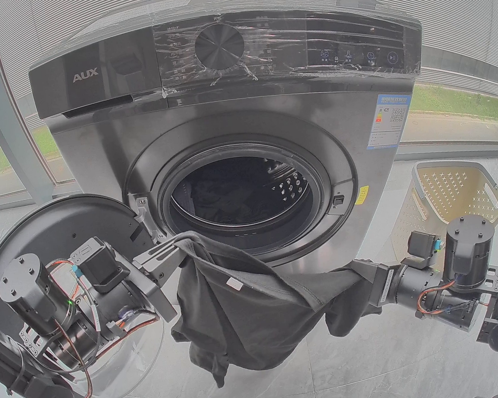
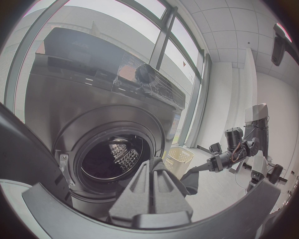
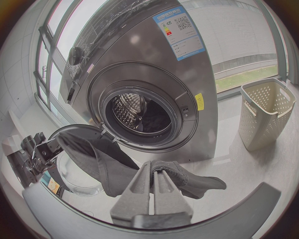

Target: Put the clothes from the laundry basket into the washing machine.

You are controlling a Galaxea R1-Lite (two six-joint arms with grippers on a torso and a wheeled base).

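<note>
Garment in mid-air: a dark grey, limp cloth garment [image 1: 259, 306] hangs stretched between your two grippers, in front of and just below the open mouth of the large grey metal front-loading washing machine [image 1: 109, 140]. Your left gripper [image 1: 172, 249] has its fingers pressed together on the garment's upper left edge, near the door hinge. Your right gripper [image 3: 152, 165] is clamped on a bunched corner at the garment's right end, lower down. Between them the cloth sags, and its loose lower part dangles above the pale tiled floor [image 1: 336, 380]. The machine's round glass-centred door [image 1: 54, 227] stands swung open to your left. Inside the steel drum [image 1: 289, 188] lies a dark heap [image 1: 219, 196], probably clothes, though it is dim there. The cream perforated plastic laundry basket [image 1: 457, 188] stands on the floor just right of the machine.
</note>
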